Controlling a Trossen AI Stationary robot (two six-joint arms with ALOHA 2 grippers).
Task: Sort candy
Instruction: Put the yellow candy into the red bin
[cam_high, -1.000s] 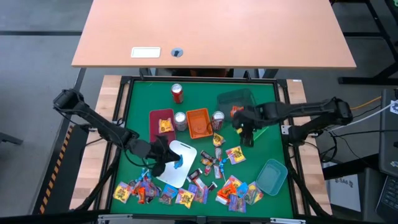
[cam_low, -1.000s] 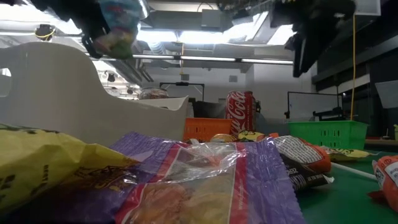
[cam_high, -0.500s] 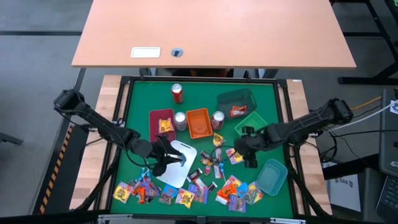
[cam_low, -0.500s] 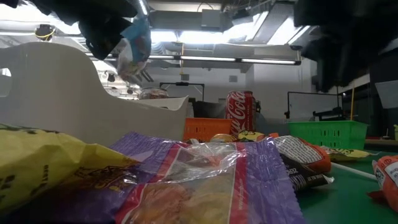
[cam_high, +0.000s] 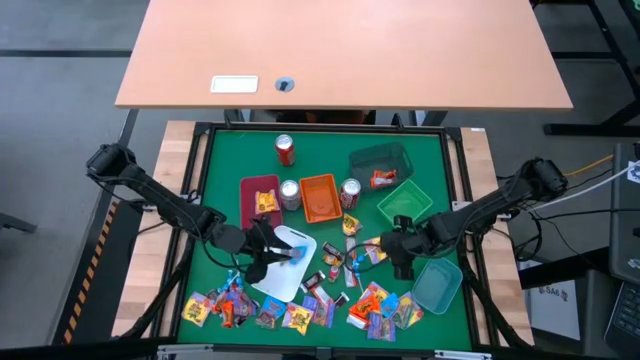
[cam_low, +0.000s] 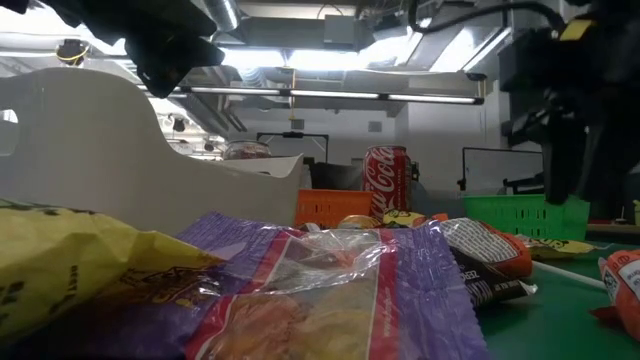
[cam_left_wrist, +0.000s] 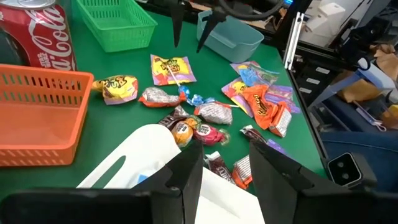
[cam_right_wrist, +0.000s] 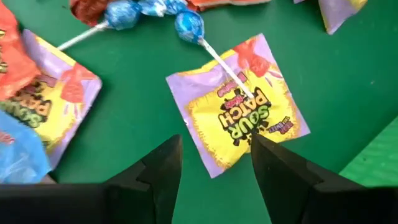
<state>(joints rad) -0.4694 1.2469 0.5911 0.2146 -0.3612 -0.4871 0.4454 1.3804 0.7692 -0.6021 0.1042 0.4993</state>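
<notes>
My left gripper (cam_high: 278, 256) (cam_left_wrist: 224, 165) hovers open over the white tray (cam_high: 290, 278), nothing between its fingers. A blue candy (cam_high: 297, 256) lies on that tray beside it. My right gripper (cam_high: 392, 256) (cam_right_wrist: 216, 149) points down, open, just above a purple and yellow candy packet (cam_right_wrist: 239, 118) that lies flat on the green mat with a blue lollipop (cam_right_wrist: 189, 26) across it. More candy lies in the middle of the mat (cam_high: 338, 265) and along its near edge (cam_high: 300, 308).
At the back stand a maroon tray (cam_high: 258, 210) holding a yellow candy, an orange tray (cam_high: 318, 197), a dark green tray (cam_high: 378, 158) and a light green tray (cam_high: 405, 205). A teal tray (cam_high: 437, 284) sits near right. Two red cans (cam_high: 285, 150) and a silver can (cam_high: 290, 192) stand among them.
My left gripper has opened over the white tray and let go of the blue candy, which has fallen onto the tray. My right gripper has come down from beside the dark green tray toward the near edge, staying open, and now hangs over the purple and yellow packet.
</notes>
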